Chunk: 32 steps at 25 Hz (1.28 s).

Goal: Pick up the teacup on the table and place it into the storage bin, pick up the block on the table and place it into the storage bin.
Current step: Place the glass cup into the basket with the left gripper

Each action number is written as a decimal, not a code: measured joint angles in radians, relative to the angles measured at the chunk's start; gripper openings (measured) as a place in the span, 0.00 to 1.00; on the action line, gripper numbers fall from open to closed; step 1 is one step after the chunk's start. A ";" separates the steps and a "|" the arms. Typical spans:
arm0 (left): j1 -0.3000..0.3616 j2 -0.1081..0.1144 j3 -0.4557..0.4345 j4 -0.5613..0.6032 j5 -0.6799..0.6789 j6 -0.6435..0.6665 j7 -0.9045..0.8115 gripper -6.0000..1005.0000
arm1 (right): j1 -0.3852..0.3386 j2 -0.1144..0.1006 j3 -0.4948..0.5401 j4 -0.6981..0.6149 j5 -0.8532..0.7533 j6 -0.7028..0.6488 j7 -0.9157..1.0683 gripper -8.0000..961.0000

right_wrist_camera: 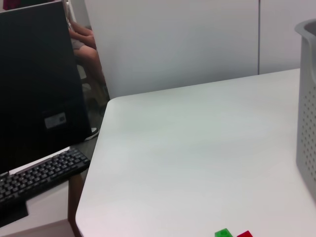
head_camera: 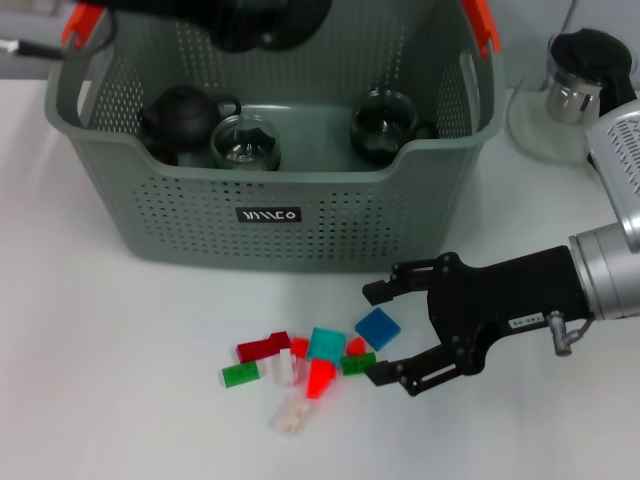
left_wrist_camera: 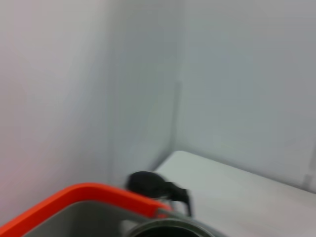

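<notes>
The right gripper [head_camera: 378, 333], fingers spread, is held just right of the blocks [head_camera: 300, 367]; the blue block [head_camera: 378, 327] lies nearest.

White table [right_wrist_camera: 197, 143], matte, rounded corner, even light w/ no hard shadows. Plain white wall [right_wrist_camera: 168, 39] behind it, vertical seam near the right side of that view. Left wrist view: pale grey walls [left_wrist_camera: 237, 74] meeting at a corner, table edge below. Beside the table: dark monitor [right_wrist_camera: 37, 84] w/ small sticker, black keyboard [right_wrist_camera: 39, 173] in front of it on a lower desk. Someone seated behind the monitor [right_wrist_camera: 84, 44], only arm and legs visible, face hidden. Floor barely visible past the monitor, can't tell the material.
</notes>
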 joint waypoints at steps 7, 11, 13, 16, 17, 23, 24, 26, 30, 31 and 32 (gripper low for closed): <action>-0.111 0.053 0.106 -0.276 0.148 -0.263 -0.087 0.05 | 0.003 -0.010 0.002 -0.002 0.000 0.000 0.000 0.98; -0.158 0.050 0.176 -0.377 0.239 -0.374 -0.115 0.05 | 0.004 -0.013 0.003 -0.003 0.000 0.000 0.000 0.98; -0.175 0.040 0.208 -0.403 0.273 -0.414 -0.123 0.05 | 0.005 -0.013 0.003 -0.003 0.000 0.001 0.000 0.98; -0.189 0.022 0.262 -0.430 0.317 -0.469 -0.138 0.05 | 0.005 -0.014 0.003 -0.003 0.000 0.002 -0.001 0.98; -0.194 0.018 0.282 -0.441 0.331 -0.486 -0.143 0.05 | 0.005 -0.014 0.003 -0.003 0.000 0.003 -0.003 0.98; -0.232 -0.003 0.340 -0.512 0.413 -0.552 -0.165 0.05 | 0.005 -0.014 0.002 0.004 0.000 0.007 -0.011 0.98; -0.238 -0.008 0.344 -0.523 0.431 -0.561 -0.165 0.05 | 0.005 -0.014 0.002 0.005 0.000 0.008 -0.011 0.98; -0.247 -0.020 0.347 -0.540 0.461 -0.572 -0.164 0.05 | 0.004 -0.014 0.001 0.005 0.000 0.008 -0.011 0.98; -0.251 -0.034 0.367 -0.554 0.497 -0.588 -0.163 0.05 | 0.002 -0.013 0.000 0.005 0.000 0.007 -0.012 0.98; -0.251 -0.035 0.374 -0.557 0.501 -0.591 -0.164 0.05 | 0.002 -0.013 -0.001 0.005 0.000 0.007 -0.012 0.98; -0.251 -0.035 0.381 -0.559 0.502 -0.592 -0.164 0.05 | 0.002 -0.013 -0.001 0.005 0.000 0.007 -0.012 0.98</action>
